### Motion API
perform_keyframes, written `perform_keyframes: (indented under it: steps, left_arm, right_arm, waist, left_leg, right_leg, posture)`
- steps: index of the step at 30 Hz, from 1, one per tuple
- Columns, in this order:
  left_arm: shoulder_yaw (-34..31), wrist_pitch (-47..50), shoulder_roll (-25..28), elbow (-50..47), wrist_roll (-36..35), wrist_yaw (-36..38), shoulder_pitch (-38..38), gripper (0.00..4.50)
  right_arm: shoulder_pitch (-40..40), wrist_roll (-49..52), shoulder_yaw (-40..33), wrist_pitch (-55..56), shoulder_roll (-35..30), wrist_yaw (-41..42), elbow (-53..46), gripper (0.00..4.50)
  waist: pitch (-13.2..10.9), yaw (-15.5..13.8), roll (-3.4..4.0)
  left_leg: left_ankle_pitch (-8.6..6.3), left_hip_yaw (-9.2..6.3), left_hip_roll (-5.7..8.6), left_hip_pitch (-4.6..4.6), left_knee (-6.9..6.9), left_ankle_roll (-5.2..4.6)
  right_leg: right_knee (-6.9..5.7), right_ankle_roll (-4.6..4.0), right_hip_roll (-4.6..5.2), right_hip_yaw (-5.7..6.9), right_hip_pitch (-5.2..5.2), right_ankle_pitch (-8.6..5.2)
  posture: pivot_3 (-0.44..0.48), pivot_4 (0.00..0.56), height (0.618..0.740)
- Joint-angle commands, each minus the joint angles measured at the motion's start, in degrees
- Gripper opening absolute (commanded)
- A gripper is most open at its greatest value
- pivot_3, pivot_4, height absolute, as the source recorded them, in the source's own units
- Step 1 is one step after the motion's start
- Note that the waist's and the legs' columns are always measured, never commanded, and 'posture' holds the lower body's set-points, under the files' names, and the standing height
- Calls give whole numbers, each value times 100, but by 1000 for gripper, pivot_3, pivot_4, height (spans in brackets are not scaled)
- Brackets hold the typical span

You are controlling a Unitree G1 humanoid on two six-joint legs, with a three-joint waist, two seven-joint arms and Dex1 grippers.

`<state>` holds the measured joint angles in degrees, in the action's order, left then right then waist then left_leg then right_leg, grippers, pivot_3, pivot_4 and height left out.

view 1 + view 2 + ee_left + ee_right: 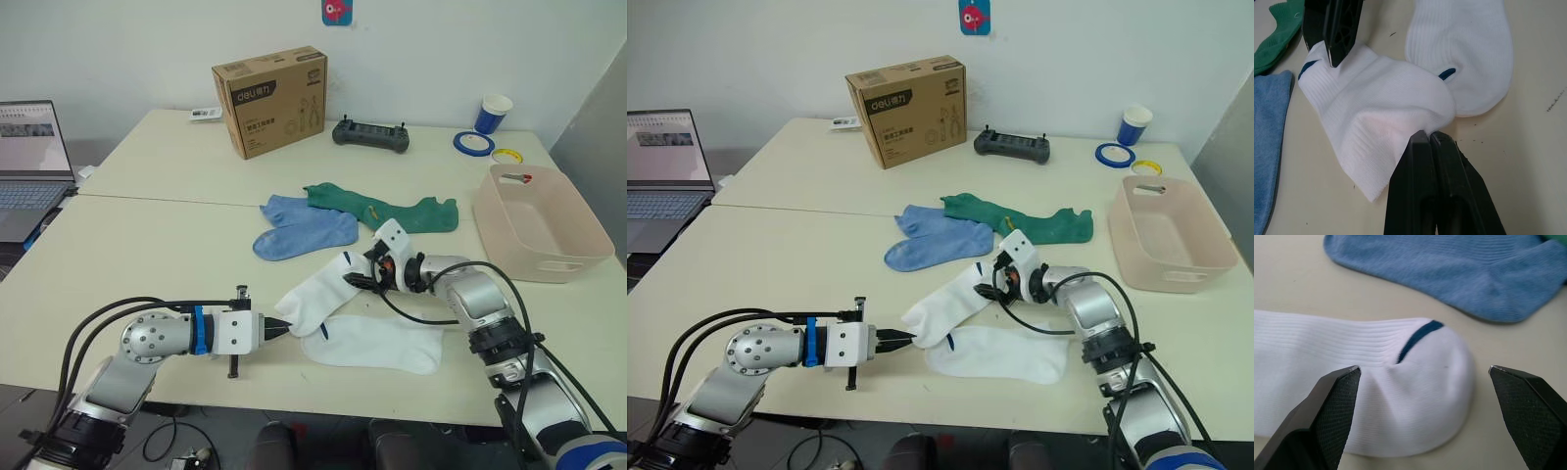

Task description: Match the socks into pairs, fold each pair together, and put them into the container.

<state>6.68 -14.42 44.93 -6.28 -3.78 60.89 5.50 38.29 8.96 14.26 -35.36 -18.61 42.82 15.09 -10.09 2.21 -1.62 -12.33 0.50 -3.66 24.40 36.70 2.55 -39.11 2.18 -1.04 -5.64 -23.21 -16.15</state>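
Two white socks lie near the table's front: one stretched diagonally (318, 294), the other flat below it (377, 343). My left gripper (284, 330) is shut on the lower edge of the diagonal white sock (1376, 93), pinching a fold of fabric. At that sock's upper end, marked with a blue stripe (1415, 382), my right gripper (358, 279) is open with a finger on each side. Two light blue socks (299, 230) overlap behind them, and dark green socks (392, 209) lie further back. The pale pink container (558, 267) stands at the right.
A brown cardboard box (269, 98) stands at the back, with a black controller (370, 134) to its right. A blue cup (494, 113) and two tape rolls (477, 143) sit at the back right. A laptop (29, 157) is at the far left.
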Motion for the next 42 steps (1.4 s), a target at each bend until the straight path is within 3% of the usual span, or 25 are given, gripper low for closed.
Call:
perform_keyframes:
  steps: [1,10,15,19,23,27,34,42]
  left_arm:
    - [-137,9,34,-83,-42,-128,-33,0]
    - [-126,-205,52,6,-66,-119,66,0]
    - [-246,-395,96,204,-159,-95,236,0]
    - [-186,-276,8,-213,-799,228,347,0]
    - [466,-188,-51,-779,-505,499,506,0]
    - [987,988,-387,-1212,-1070,808,1213,0]
    - [1661,3648,-950,-1023,-1935,1237,2415,0]
    - [2292,3705,-1282,-231,-1172,1358,2899,0]
  right_arm:
    - [79,36,-37,5,23,109,-100,3233]
    - [-91,317,-447,-586,-204,80,-733,44]
    - [-337,663,-746,-1309,-533,99,-1585,15]
    - [-672,1112,-1133,-2188,-965,34,-2731,15]
    - [-518,1198,-1071,-2329,-891,-145,-2819,15]
    - [-139,1003,-723,-1901,-606,-115,-2103,15]
    - [546,742,-187,-960,-385,507,-516,15]
    - [439,703,-72,-860,-481,771,-343,15]
  waist:
    - [0,2,0]
    - [0,-1,0]
    - [0,-9,0]
    - [0,-25,0]
    - [0,-17,0]
    - [0,20,-1]
    - [0,78,-1]
    - [0,88,0]
  left_leg:
    - [0,-1,-1,0,0,0]
    - [0,-3,0,1,0,0]
    - [0,-6,-1,4,0,0]
    - [0,-7,0,8,0,0]
    - [0,-6,2,12,2,0]
    - [1,-10,-1,10,12,0]
    - [0,-26,-2,22,19,-2]
    - [0,-42,-2,27,18,-3]
  right_leg:
    - [0,0,0,1,0,0]
    - [0,0,0,3,0,0]
    - [0,0,0,5,-1,0]
    - [2,1,1,5,-2,-1]
    - [4,5,1,3,-4,-2]
    - [-5,27,-10,2,-3,-7]
    - [-1,30,-21,5,-4,-4]
    - [-1,5,-28,11,-7,9]
  posture:
    - [0,150,740]
    - [0,150,740]
    - [0,150,740]
    - [0,150,740]
    - [0,150,740]
    - [0,150,740]
    - [0,150,740]
    - [0,150,740]
